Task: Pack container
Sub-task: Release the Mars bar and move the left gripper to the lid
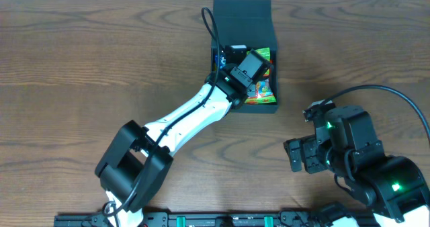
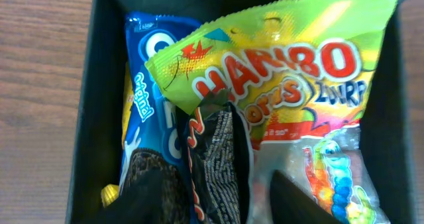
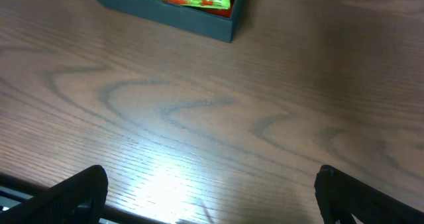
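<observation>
Wood-grain brown table (image 1: 80, 66) fills the left side of the overhead view. From the lower left, the left arm (image 1: 188, 116) reaches up and to the right into the box (image 1: 261, 108). The box sits at the far middle of the table, with its lid (image 1: 242, 12) folded back, away from the arms.

Down inside the box, the left gripper (image 2: 213, 169) has its fingers (image 2: 152, 191) spread. A black packet (image 2: 222, 144) lies between them, with a gap showing on its right side. Against the box's left wall lies a blue packet (image 2: 142, 85). Just to the right, a green-yellow sweet bag (image 2: 285, 65) overlaps the blue one.

Further right, well apart from the box, the right gripper (image 1: 294, 156) hovers over the table. Its fingers (image 3: 73, 194) are spread wide with nothing between them.
</observation>
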`<state>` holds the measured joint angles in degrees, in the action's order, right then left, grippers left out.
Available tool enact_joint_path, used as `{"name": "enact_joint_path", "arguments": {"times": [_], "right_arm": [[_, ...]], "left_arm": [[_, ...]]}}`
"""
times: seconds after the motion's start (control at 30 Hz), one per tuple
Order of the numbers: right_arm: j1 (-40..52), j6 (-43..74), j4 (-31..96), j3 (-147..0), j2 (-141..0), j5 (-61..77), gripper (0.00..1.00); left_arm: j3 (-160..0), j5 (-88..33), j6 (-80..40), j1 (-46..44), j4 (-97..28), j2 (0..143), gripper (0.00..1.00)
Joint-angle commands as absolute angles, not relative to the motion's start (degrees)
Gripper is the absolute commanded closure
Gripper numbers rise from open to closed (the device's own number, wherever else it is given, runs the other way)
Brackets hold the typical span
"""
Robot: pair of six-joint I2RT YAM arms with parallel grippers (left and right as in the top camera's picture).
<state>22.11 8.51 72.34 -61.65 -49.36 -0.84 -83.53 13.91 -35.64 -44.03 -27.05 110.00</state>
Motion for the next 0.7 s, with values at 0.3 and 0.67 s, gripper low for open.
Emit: {"name": "enact_joint_path", "arguments": {"times": [0.3, 0.67], "right_arm": [[22.9, 8.5, 72.2, -61.7, -49.1, -0.7, 0.01], [22.9, 8.5, 72.0, -61.7, -49.1, -0.6, 0.01]], "left_arm": [[-85.3, 14.1, -34.7, -42.7, -33.0, 91.7, 0.04], [-85.4, -13.3, -36.1, -22.3, -29.0, 92.4, 0.04]]}}
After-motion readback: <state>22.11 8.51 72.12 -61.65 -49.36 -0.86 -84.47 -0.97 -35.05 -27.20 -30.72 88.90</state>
